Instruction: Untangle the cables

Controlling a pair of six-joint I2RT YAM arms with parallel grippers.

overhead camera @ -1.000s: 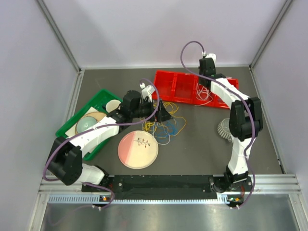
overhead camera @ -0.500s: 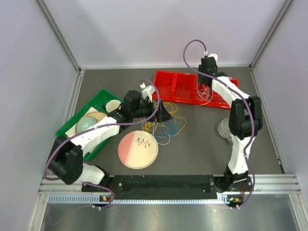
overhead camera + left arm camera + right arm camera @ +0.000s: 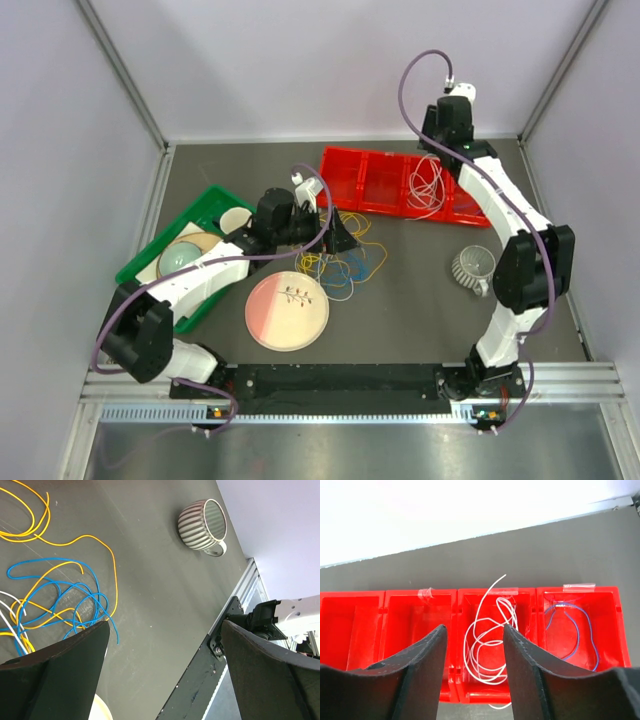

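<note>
- My left gripper (image 3: 165, 630) stands wide open with nothing between its fingers, over the dark table (image 3: 165, 580) at the edge of the loose tangle.
- That tangle of thin yellow, blue and white cables (image 3: 340, 262) lies on the table between the round pink plate (image 3: 287, 310) and the red plastic compartment tray (image 3: 345, 180).
- My right gripper (image 3: 474, 630) hangs above the tray, jaws partly apart, gripping nothing.
- Below it a coiled white cable (image 3: 487, 650) lies in one compartment, one loop spilling over the near wall.
- A thin blue cable (image 3: 577, 630) lies in the neighbouring end compartment.
- A striped grey mug (image 3: 200, 522) sits well apart from the tangle.
</note>
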